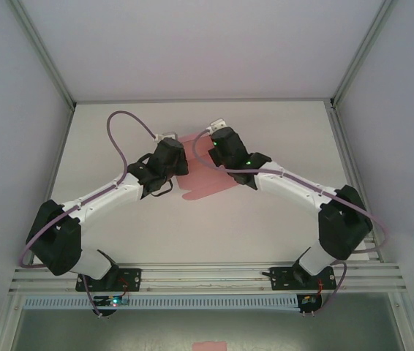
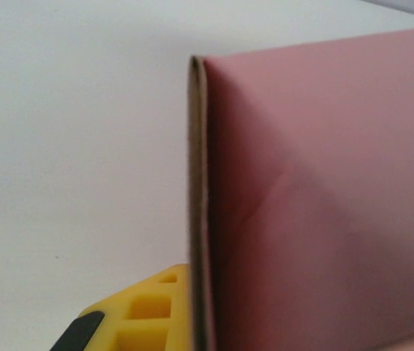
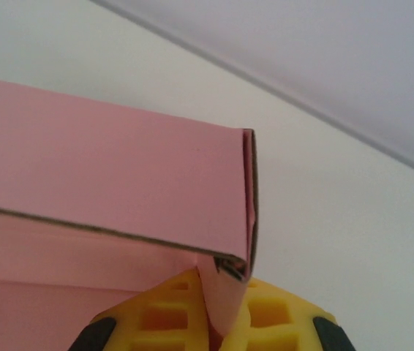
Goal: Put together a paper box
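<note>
The paper box (image 1: 208,186) lies around the middle of the tabletop (image 1: 287,139), slightly toward the far side, between the two arms that meet over it. From above it looks like a partly folded piece of plain pink card. One flat area spreads toward the near side and a smaller bit shows at the far side, between the two wrists.

Up close the card is matte and unprinted. Its cut edges show a thin brownish-grey line.

In the left wrist view a wide pink panel fills the right side. A faint diagonal crease runs across it, and its left border is a doubled edge of two layers pressed together, standing nearly upright. One yellow finger (image 2: 145,311) of the left end effector (image 1: 179,162) sits just beside the bottom of that edge. The card hides the other finger, so I cannot tell whether this end effector is clamped on it.

In the right wrist view a long folded panel runs in from the left and ends at a doubled corner, slightly crumpled at the bottom. A flap drops from that corner between the two yellow fingers (image 3: 163,311). The right end effector (image 3: 218,303) is closed on this flap and pinches the card.
</note>
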{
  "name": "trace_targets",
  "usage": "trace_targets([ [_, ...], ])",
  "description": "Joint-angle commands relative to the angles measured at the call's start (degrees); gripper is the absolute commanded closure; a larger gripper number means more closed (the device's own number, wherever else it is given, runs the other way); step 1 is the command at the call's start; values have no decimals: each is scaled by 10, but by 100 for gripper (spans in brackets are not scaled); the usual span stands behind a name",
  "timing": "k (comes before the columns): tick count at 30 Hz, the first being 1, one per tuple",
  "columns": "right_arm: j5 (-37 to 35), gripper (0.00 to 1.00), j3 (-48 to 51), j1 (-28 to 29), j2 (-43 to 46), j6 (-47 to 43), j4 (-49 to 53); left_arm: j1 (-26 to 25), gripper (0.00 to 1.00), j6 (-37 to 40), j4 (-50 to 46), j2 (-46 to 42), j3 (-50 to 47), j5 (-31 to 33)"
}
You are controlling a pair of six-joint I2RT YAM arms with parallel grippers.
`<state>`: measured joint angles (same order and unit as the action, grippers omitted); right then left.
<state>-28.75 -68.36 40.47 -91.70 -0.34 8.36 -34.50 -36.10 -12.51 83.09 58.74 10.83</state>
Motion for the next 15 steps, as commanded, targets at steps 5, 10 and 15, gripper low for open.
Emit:
trace_targets([
  [5, -433, 100, -24, -47, -64, 2, 91, -6, 100, -20, -34, -39, 11, 1],
  [10, -38, 97, 19, -90, -1, 21, 33, -6, 100, -22, -9, -34, 4, -32],
  [15, 316, 87, 82, -124, 54, 31, -77, -7, 100, -21, -2, -21, 13, -35],
])
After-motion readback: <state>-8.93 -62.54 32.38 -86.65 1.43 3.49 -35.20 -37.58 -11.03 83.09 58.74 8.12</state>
